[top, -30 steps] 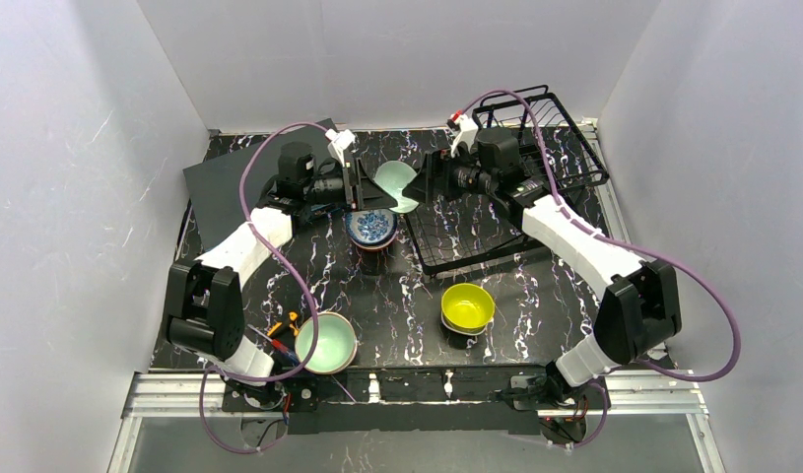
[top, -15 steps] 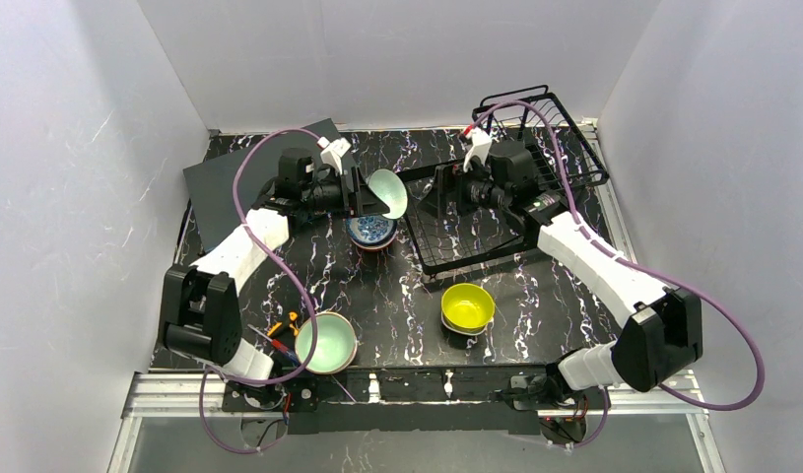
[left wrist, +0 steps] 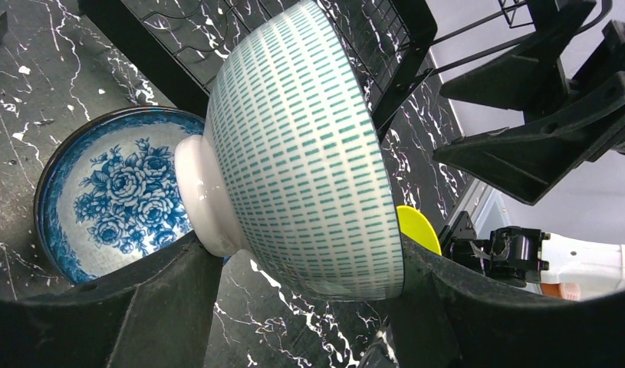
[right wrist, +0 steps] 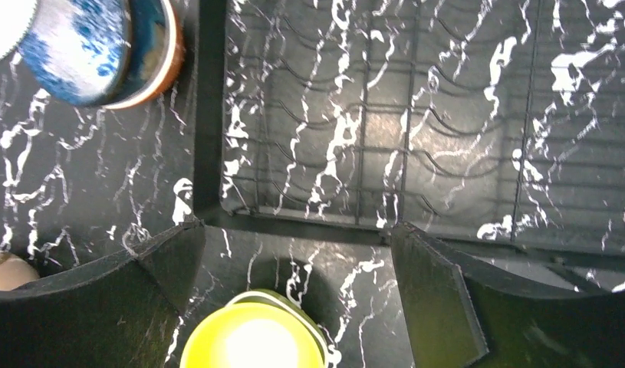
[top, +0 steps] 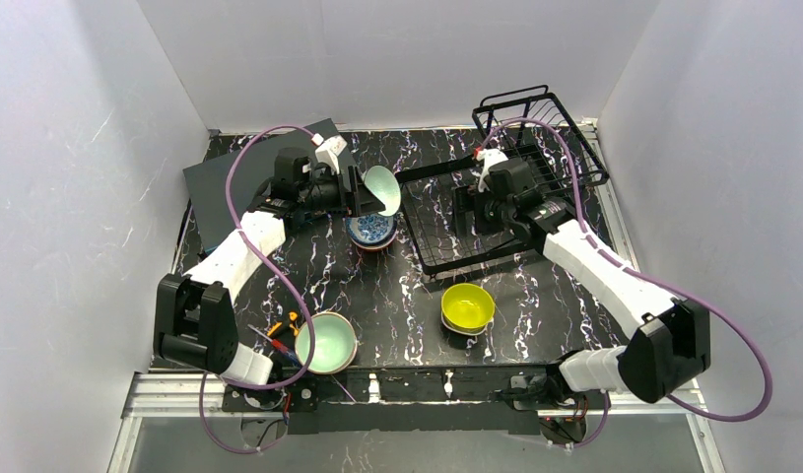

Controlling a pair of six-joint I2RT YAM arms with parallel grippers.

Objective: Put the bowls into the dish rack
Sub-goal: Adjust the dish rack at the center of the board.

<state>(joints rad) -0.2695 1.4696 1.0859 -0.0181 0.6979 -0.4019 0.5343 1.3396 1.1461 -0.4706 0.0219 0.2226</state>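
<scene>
left end effector (top: 362,194): clamped around green bowl (left wrist: 309,146), tipped on edge just left of dish rack (top: 414,233), likely to slot between wires | right end effector (top: 465,210): spread wide, empty, over rack's left side | no bowl racked yet

Dashed bowl (left wrist: 301,153): white w/ mint-green dashes. Floral bowl (left wrist: 110,192): blue roses on white. Yellow bowl (top: 467,305): bright yellow. Dish rack (right wrist: 211,115): black. Worktop (top: 397,296): black marble, white veins.

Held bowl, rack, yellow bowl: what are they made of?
Held bowl: likely glazed ceramic; glossy, printed green dashes, thick white foot ring. Rack: thin metal wire by the look, probably black-coated, matte. Yellow bowl: glossy; plastic or glazed ceramic, cannot tell.
</scene>
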